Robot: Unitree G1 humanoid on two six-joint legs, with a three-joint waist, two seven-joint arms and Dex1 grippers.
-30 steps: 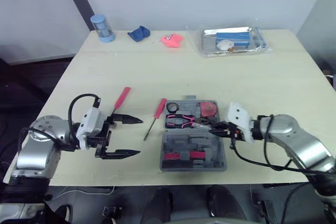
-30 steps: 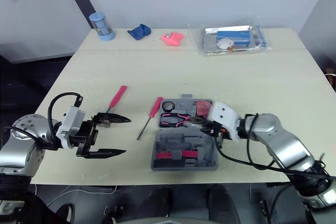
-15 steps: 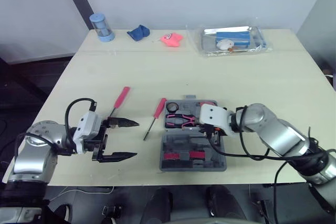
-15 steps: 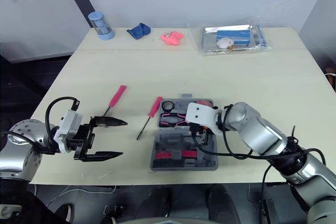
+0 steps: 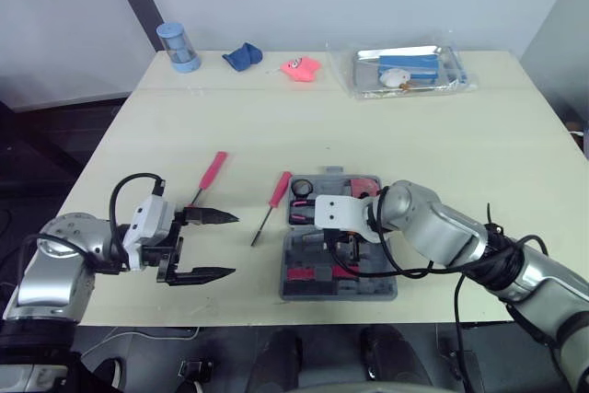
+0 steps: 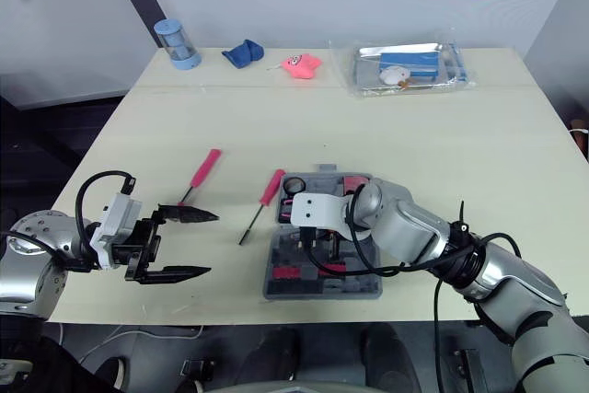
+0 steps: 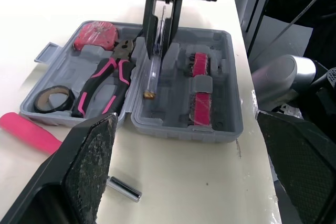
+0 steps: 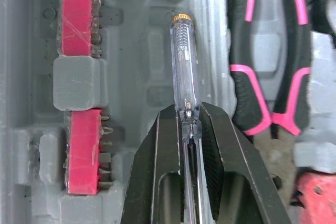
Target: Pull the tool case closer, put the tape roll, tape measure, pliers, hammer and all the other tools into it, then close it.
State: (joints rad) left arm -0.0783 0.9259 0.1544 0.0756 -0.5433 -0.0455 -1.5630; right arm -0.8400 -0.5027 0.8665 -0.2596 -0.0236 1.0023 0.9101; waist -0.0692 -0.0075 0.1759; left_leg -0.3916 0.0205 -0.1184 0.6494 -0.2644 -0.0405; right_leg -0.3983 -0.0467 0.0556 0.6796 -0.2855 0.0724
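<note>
Tool case (image 5: 368,275) of grey moulded plastic lies open and flat, both halves facing up. Above its near half hangs the right gripper (image 5: 344,246). Well to the case's left, the left gripper (image 5: 235,245) is spread wide and holds nothing. Two pink-handled screwdrivers (image 5: 274,202) lie outside the case on that same side, one just beside it and one farther off. From the left wrist, the case's far half holds a black tape roll (image 7: 52,98), a red tape measure (image 7: 94,29) and pink-and-black pliers (image 7: 102,85); the metal tip of the nearer pink-handled screwdriver lies just outside the case. From the right wrist, the jaws are pinched on a clear-barrelled screwdriver (image 8: 184,66), held over a long recess between two pink bit strips (image 8: 77,6) and the pliers. That screwdriver looks light, rigid and smooth, so probably slippery; gripping mid-barrel seems safest. The case looks stiff and light, and likely slides easily, best taken by its rim.
</note>
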